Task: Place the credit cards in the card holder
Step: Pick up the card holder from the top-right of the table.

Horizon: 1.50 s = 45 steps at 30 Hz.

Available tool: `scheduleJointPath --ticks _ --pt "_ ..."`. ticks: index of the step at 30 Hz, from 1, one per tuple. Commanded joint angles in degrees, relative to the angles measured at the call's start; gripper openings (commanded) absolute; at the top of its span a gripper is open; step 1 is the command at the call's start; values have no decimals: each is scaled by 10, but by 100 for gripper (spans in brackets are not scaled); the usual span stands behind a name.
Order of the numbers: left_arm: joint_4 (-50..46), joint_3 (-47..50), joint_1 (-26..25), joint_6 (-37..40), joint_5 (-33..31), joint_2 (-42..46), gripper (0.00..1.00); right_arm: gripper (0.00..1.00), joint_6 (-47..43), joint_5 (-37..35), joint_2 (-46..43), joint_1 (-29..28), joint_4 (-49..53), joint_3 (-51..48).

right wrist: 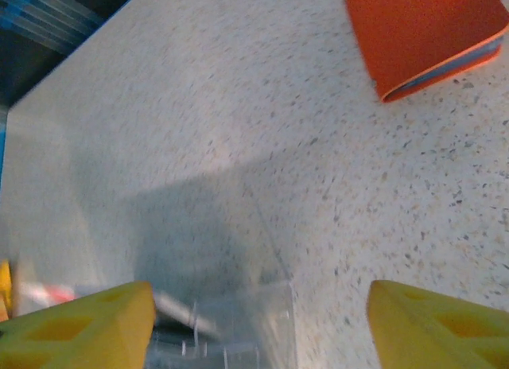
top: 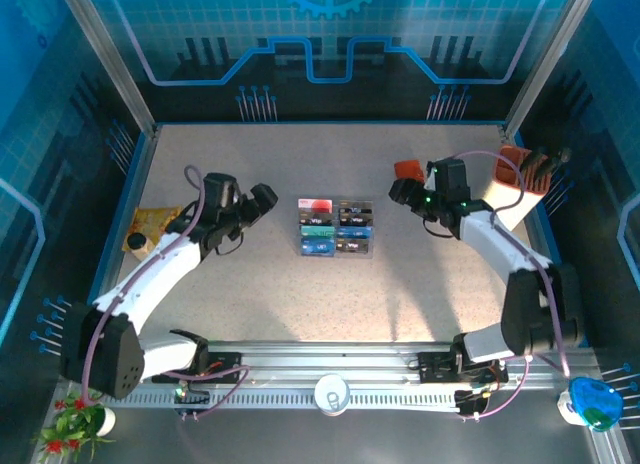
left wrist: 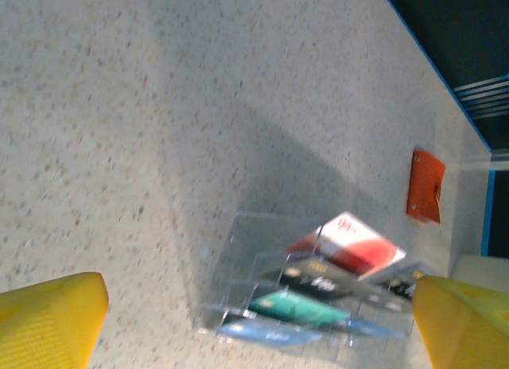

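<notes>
The left arm (top: 158, 271) and right arm (top: 490, 236) are white with black joints, purple cables (top: 190, 184) and yellow fingers (right wrist: 79, 325).

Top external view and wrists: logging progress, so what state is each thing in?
Clear plastic tray: standing flat, loaded
Small thin credit cards: slotted in the tray
Orange-red folding card holder: folded, lying apart from tray
Left gripper: open, empty
Right gripper: open, empty
</notes>
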State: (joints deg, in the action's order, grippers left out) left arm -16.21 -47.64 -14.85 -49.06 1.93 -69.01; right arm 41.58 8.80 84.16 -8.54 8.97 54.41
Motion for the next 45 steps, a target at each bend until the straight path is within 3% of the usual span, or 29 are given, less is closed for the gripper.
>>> scheduleJointPath --ticks 1,6,11,38,42,45 --pt "1 57 -7 -9 49 47 99 62 71 -31 60 7 -10 43" --pt "13 117 -17 -28 55 107 99 51 123 -99 125 6 -21 70" --pt "-4 114 -18 -11 63 118 99 48 152 -140 166 9 -43 79" --pt "6 112 -18 15 85 66 99 39 194 -138 338 20 -98 184" --pt "5 110 -18 16 83 65 99 31 193 -132 350 24 -113 185" --pt "-1 111 -19 16 80 66 99 17 186 -130 352 27 -118 182"
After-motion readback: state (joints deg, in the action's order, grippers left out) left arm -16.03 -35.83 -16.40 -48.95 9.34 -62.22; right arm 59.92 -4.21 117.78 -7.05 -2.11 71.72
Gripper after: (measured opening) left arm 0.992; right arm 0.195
